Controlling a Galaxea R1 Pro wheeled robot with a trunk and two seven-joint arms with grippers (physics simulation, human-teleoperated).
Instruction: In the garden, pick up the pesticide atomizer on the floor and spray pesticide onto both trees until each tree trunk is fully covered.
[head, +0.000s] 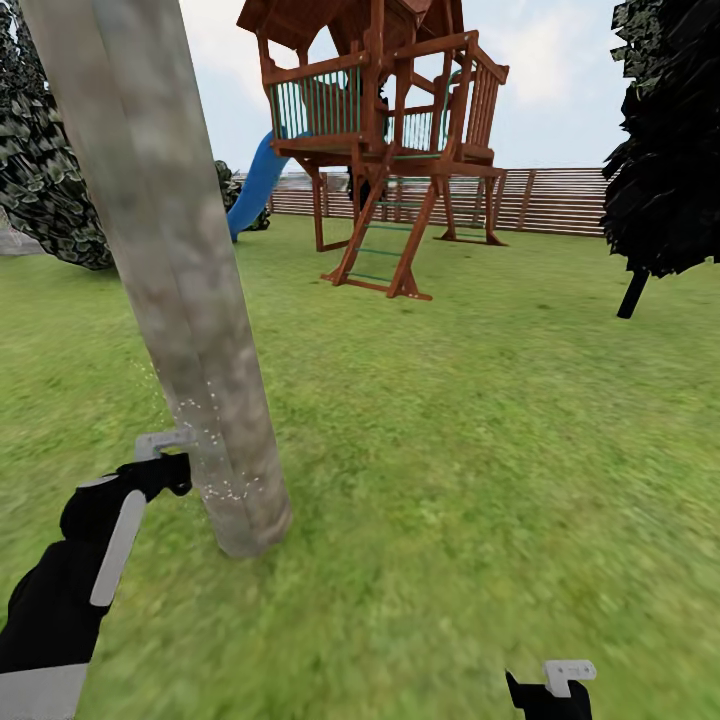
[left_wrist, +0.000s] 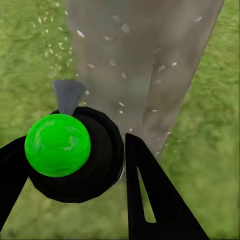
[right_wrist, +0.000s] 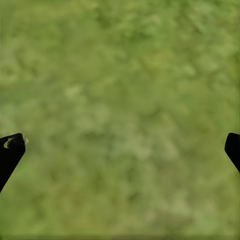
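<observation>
Our left gripper (left_wrist: 75, 165) is clamped around the pesticide atomizer (left_wrist: 75, 150), a black round body with a bright green ball on it and a grey nozzle pointing at the tree trunk (left_wrist: 145, 65). From the head camera we see that same left gripper (head: 160, 465) held low, just beside the base of the trunk (head: 180, 280), which rises thick and mottled grey-brown straight ahead of it. White specks of pesticide (head: 215, 440) dot the bark right in front of the nozzle, and a few drift over the grass (head: 450, 430) close by. Farther beyond us stands a red-brown wooden play tower (head: 390, 140) with a blue slide (head: 255, 185), backed by a slatted fence (head: 560, 200). To the right, our right gripper (right_wrist: 120, 145) hangs over the floor (right_wrist: 120, 100) with its fingers (right_wrist: 10, 150) spread wide and nothing between them. Well past it stands a dark, black-trunked tree (head: 665, 150).
</observation>
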